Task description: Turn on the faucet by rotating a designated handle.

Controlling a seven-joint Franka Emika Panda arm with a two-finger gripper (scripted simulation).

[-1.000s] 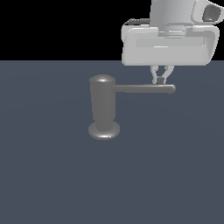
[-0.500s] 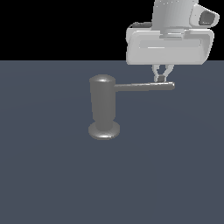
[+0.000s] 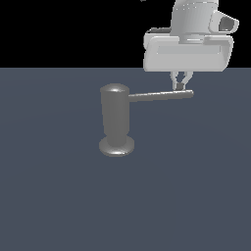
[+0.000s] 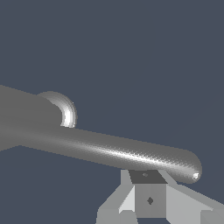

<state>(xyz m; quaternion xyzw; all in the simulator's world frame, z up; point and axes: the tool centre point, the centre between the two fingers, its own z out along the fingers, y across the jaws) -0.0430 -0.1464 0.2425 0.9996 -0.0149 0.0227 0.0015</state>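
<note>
No writing seen. Gripper (image 3: 180,86), fingers nearly together and holding nothing, sat beside handle (image 3: 161,95) tip; faucet (image 3: 116,120) upright.

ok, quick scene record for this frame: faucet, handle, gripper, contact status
faucet: upright grey cylinder, domed top, flared round base, standing on a dark flat surface
handle: thin rod projecting from the cylinder top toward the exterior view's right, roughly level, rounded free end
gripper: pointing down from above, fingertips close together, beside the rod near its free end
grasp: rod lies outside the fingers, not between them, per wrist view
contact: fingertip at the rod's side; touching or a hair apart, cannot tell
</note>
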